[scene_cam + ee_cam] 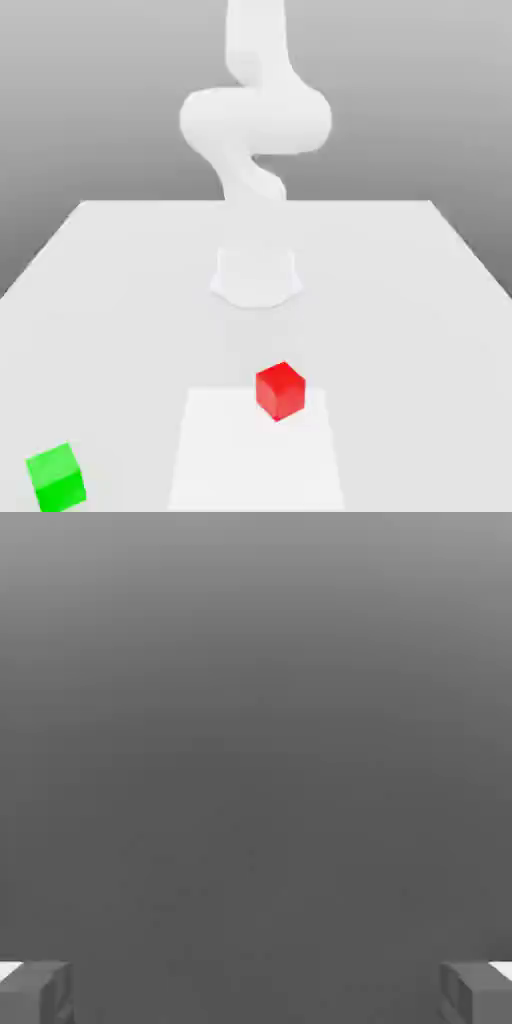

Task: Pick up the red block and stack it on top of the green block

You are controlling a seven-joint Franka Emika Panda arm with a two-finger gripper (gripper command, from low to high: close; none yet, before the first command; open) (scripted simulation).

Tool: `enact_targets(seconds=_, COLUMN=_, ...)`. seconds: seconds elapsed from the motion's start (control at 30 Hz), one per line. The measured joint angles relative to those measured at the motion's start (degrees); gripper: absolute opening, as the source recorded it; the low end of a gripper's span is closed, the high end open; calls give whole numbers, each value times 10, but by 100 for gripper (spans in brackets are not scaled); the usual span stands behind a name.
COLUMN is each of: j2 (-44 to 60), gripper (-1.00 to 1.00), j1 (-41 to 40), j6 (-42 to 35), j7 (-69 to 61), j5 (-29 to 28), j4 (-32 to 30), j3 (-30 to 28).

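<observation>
Your claw [256,992] hangs released, fingertips [35,992] wide, nothing between; red block [280,390] and green block [56,477] sit well apart on the table [420,300].

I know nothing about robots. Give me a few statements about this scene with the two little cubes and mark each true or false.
1. The red block sits on top of the green block. False: both rest apart on the table.
2. The green block lies toward the exterior view's left of the red one. True.
3. The pincer is open, nothing between its fingertips. True.
4. The red block stands on a paler square patch. True.
5. The pincer grips the red block. False: the block lies free on the table.
</observation>
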Motion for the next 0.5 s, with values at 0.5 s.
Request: enact_targets(seconds=0.5, j2=277, gripper=0, j1=75, j6=212, j7=-202, j5=-13, j4=-269, j3=-38)
